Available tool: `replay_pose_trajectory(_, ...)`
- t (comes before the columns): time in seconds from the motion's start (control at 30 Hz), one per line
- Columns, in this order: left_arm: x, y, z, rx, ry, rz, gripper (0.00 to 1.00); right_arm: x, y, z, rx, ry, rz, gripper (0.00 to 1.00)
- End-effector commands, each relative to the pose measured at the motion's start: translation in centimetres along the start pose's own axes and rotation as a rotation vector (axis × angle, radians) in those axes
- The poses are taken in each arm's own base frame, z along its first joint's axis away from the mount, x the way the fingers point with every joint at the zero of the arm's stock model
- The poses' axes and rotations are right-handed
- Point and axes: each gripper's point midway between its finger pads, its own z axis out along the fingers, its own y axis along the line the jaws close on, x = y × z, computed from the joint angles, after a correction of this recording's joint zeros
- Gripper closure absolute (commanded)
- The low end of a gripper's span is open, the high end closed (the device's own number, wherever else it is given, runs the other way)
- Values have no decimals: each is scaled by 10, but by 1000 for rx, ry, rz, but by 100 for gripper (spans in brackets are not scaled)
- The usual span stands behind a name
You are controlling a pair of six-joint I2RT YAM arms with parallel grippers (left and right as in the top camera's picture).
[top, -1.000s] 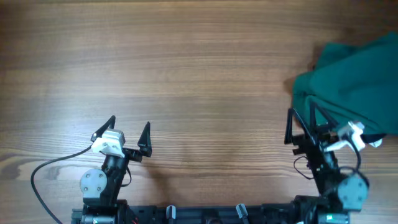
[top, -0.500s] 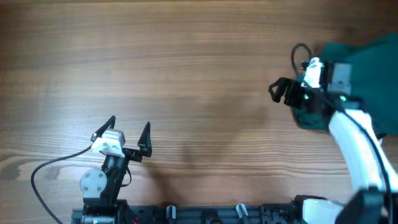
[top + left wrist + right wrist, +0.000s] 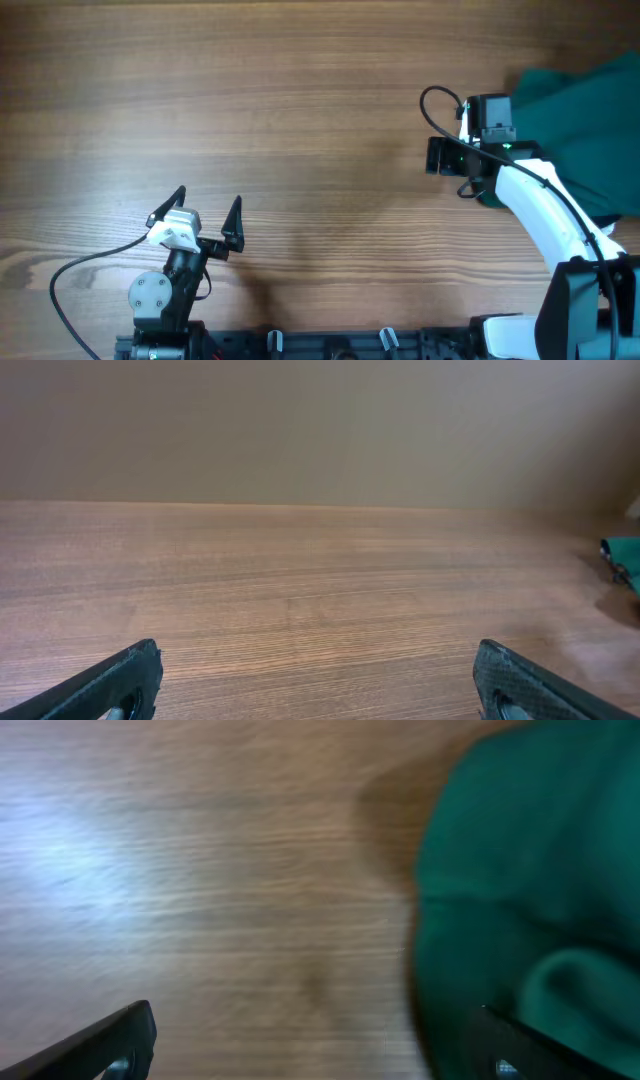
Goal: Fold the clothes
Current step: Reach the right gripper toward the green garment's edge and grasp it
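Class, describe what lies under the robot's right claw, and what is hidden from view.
Under the open right claw lie the bare wooden table and the edge of the teal-green garment. Anything beneath the garment is covered and cannot be seen.

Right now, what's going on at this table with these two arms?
Folding has not started. The dark teal garment lies bunched at the right edge of the table. The right gripper is over the garment's edge nearest the table's middle, fingers open, gripping nothing. The left gripper sits near its base, fingers open and empty.
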Motion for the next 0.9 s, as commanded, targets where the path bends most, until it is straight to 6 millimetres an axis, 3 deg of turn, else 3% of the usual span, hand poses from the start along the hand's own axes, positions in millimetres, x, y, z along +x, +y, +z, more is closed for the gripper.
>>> replay_pose_trajectory(0.0,2,-1,0,2,2,16,0,-13,-26,-3,181,-35,-44,0)
replay_pose_trajectory(0.37,2,-1,0,2,2,16,0,-8,-33,-2,229,-19,-29,0)
replay_pose_trajectory(0.43,2,-1,0,2,2,16,0,-6,-22,0,163,-9,-31,0)
replay_pose_trajectory(0.53,2,-1,0,2,2,16,0,-6,12,2,-38,-4,-29,0)
replay_pose_trajectory(0.6,2,-1,0,2,2,16,0,-17,17,2,-65,-45,-23,0)
replay_pose_trajectory(0.7,2,-1,0,2,2,16,0,-28,18,1,-65,-94,-26,3)
replay_pose_trajectory(0.77,2,-1,0,2,2,16,0,-30,8,2,-4,-102,-17,14)
replay_pose_trajectory(0.87,2,-1,0,2,2,16,0,-23,-4,11,70,-67,-21,12)
